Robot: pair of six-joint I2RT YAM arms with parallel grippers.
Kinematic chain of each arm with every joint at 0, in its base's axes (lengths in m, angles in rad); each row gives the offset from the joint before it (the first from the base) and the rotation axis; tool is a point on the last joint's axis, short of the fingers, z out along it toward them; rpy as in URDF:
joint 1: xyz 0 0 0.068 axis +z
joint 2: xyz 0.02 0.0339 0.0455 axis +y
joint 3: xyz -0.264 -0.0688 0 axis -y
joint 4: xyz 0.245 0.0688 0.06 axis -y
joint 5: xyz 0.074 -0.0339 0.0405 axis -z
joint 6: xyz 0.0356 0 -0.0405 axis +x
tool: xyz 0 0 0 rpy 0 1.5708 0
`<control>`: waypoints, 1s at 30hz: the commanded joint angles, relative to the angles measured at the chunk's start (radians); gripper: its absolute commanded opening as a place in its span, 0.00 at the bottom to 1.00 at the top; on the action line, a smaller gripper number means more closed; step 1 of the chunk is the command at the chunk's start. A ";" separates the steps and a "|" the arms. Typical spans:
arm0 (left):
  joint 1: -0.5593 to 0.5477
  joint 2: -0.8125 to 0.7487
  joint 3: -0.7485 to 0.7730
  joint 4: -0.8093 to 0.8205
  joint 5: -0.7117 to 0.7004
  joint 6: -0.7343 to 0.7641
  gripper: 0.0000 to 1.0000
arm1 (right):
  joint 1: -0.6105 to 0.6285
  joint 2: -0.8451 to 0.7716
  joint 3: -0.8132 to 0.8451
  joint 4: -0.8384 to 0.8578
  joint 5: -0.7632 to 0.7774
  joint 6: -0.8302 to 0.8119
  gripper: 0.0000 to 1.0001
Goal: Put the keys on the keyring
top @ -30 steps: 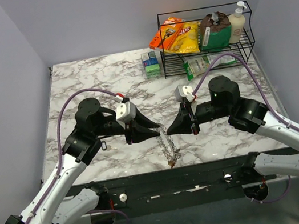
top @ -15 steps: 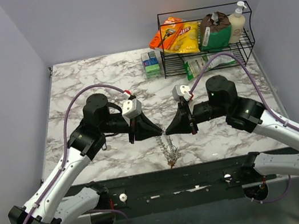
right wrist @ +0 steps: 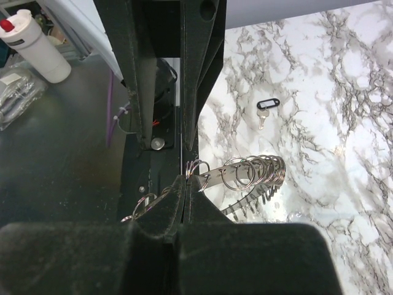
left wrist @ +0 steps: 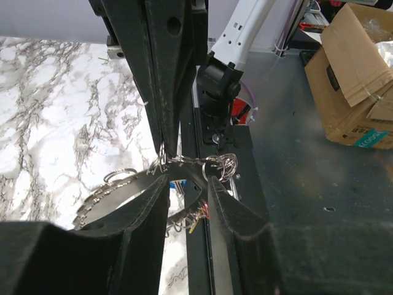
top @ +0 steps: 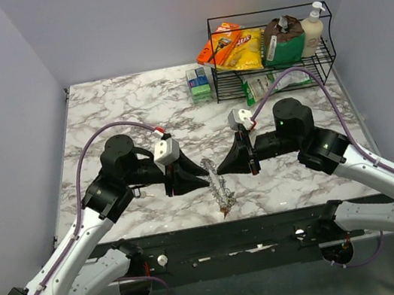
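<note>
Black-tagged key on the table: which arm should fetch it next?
Probably left: the key lies beside that arm and the left gripper is open, while the right gripper is shut on the keyring.

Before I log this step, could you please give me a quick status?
Right gripper shut on thin silver wire keyring. Left gripper open at its small silver rings. Loose black-tagged key lies apart; nothing blocking.

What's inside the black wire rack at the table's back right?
The rack's top shelf: an orange packet, a yellow snack bag, a green pouch and a pump bottle. Beneath it, a green-and-white packet, partly hidden by the purple cable.
</note>
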 commanded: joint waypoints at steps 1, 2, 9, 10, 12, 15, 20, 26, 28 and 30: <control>-0.004 -0.029 -0.064 0.113 -0.015 -0.108 0.43 | -0.003 -0.021 0.014 0.081 0.006 0.021 0.01; -0.006 -0.029 -0.086 0.164 -0.009 -0.126 0.43 | -0.003 -0.024 0.014 0.084 0.005 0.021 0.01; -0.004 -0.003 -0.146 0.349 -0.001 -0.240 0.54 | -0.006 -0.029 0.011 0.099 -0.006 0.052 0.01; -0.004 -0.001 -0.152 0.369 -0.006 -0.249 0.56 | -0.005 -0.032 0.009 0.100 -0.008 0.053 0.01; -0.004 -0.001 -0.169 0.437 -0.007 -0.288 0.57 | -0.006 -0.035 0.008 0.104 -0.006 0.053 0.01; -0.004 0.001 -0.192 0.515 -0.010 -0.335 0.57 | -0.005 -0.035 0.005 0.108 -0.006 0.055 0.01; -0.006 -0.004 -0.218 0.590 -0.035 -0.377 0.56 | -0.005 -0.041 -0.003 0.116 -0.006 0.058 0.01; -0.006 -0.006 -0.244 0.696 -0.046 -0.439 0.52 | -0.006 -0.039 -0.009 0.130 -0.009 0.066 0.01; -0.004 -0.001 -0.244 0.707 -0.043 -0.453 0.49 | -0.006 -0.039 -0.011 0.130 -0.008 0.067 0.01; -0.006 -0.001 -0.244 0.724 -0.044 -0.458 0.46 | -0.006 -0.039 -0.012 0.131 -0.008 0.067 0.01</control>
